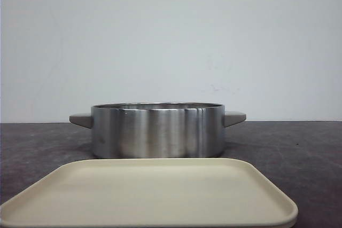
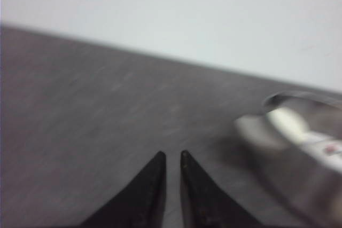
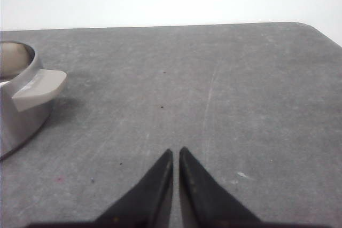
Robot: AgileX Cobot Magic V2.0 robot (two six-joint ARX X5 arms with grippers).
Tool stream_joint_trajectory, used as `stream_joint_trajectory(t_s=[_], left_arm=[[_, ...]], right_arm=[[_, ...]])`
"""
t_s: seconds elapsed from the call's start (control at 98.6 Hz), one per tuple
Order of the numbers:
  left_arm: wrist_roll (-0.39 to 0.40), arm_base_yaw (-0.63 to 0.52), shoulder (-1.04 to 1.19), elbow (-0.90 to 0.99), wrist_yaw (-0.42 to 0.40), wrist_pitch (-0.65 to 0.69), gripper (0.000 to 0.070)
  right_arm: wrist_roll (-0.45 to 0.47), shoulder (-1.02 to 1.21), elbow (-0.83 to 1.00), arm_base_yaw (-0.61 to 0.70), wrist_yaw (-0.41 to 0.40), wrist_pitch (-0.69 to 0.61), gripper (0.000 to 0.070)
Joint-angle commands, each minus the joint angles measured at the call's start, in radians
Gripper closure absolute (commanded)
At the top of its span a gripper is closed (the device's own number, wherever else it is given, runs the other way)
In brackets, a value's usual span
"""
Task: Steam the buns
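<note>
No buns visible in any view, so their place cannot be told; possibly out of frame, or down inside the steel pot [image 1: 157, 130], whose interior sits hidden behind its wall in the front view. Only a pale patch inside the rim in the left wrist view, too blurred to name. Cream tray [image 1: 152, 193] just in front of the pot, nearest the camera, seemingly bare on top, though seen almost edge-on. Pot at mid-surface [image 1: 299, 148] with a grey handle [image 1: 234, 117] to each side. Left end effector [image 2: 172, 156] low over bare surface, fingertips nearly touching with a slim gap, holding nothing; pot off to its side. Right end effector [image 3: 176, 152] likewise almost closed and empty, pot handle [image 3: 38, 87] well off to its side. Neither arm clearly nearer; no direction or long axis to give for the buns until found. Likely first step: locate the buns before any reach, then open wide for a rounded, soft shape.
</note>
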Motion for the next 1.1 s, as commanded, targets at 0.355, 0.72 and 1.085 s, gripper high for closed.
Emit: stream_joint_trajectory(t_s=[0.355, 0.72, 1.085], left_arm=[[0.132, 0.016, 0.000, -0.019, -0.057, -0.055, 0.0700], [0.121, 0.017, 0.000, -0.018, -0.057, -0.052, 0.0700], [0.121, 0.017, 0.000, -0.018, -0.057, -0.052, 0.0700]], right_arm=[[0.007, 0.000, -0.003, 0.003, 0.003, 0.010, 0.0687], [0.007, 0.000, -0.003, 0.003, 0.003, 0.010, 0.0687], [0.007, 0.000, -0.003, 0.003, 0.003, 0.010, 0.0687]])
